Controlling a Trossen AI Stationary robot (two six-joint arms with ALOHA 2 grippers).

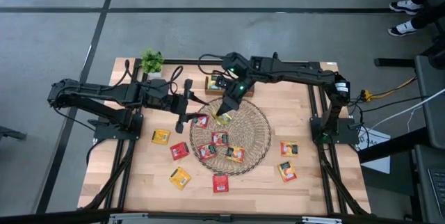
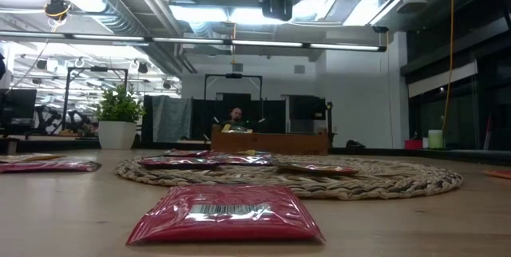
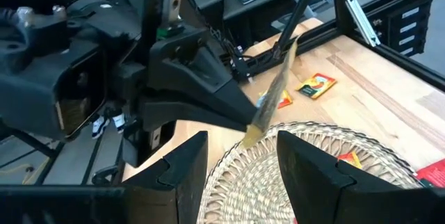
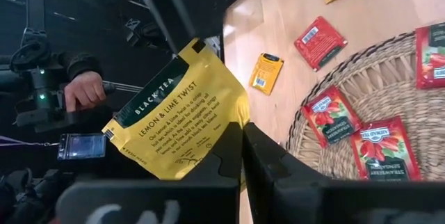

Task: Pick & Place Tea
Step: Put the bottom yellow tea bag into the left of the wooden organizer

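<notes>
Yellow sachet up in the air, held over the mat.

High view: the right end effector [image 1: 226, 115] hangs over the mat [image 1: 259, 137] edge, yellow sachet [image 1: 223, 118] in its grip; the left end effector [image 1: 186, 104] waits beside it, jaws parted, empty.
Low view: red sachet [image 2: 226, 213] flat on the counter [image 2: 64, 217], more lying on the mat beyond.
Left wrist view: sachet seen edge-on, pinched at its bottom corner.
Right wrist view: fingers clamped tight on the sachet, red ones on the mat below.
Handover step, I'd say; next comes the left gripper closing on the sachet and the right one letting go.
</notes>
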